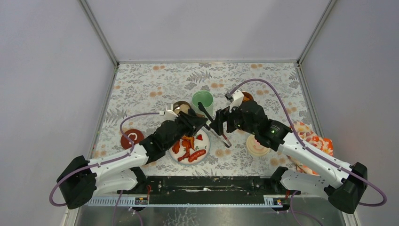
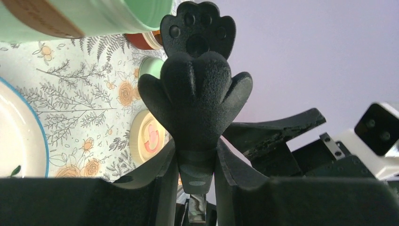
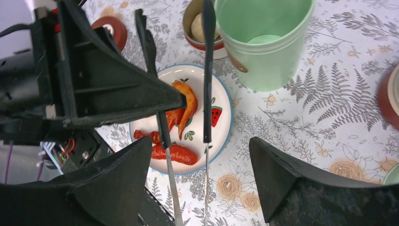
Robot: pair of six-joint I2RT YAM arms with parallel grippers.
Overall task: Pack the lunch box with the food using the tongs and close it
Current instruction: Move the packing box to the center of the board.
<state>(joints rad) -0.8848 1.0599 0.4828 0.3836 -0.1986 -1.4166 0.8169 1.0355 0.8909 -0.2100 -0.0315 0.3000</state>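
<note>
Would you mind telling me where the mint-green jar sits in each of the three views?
Top external: the mint-green jar stands mid-table, just beyond the plate.
Left wrist: in the top left corner, cut off by the frame; the plate is at the left edge.
Right wrist: top, right of centre, mouth open; the plate is lower left of it.
Shared landmark: the plate.

The table carries a floral tablecloth [image 1: 155,84], grey leaves and orange blooms on white. Behind the table stands a plain pale lavender back wall [image 1: 207,28]. Matching panels, the left wall [image 1: 47,84] and the right wall [image 1: 357,70], close off the table's sides. A metal post [image 1: 99,33] rises at each far corner of the table. A black rail [image 1: 207,183] runs along its near edge. Lighting is even and diffuse.
</note>
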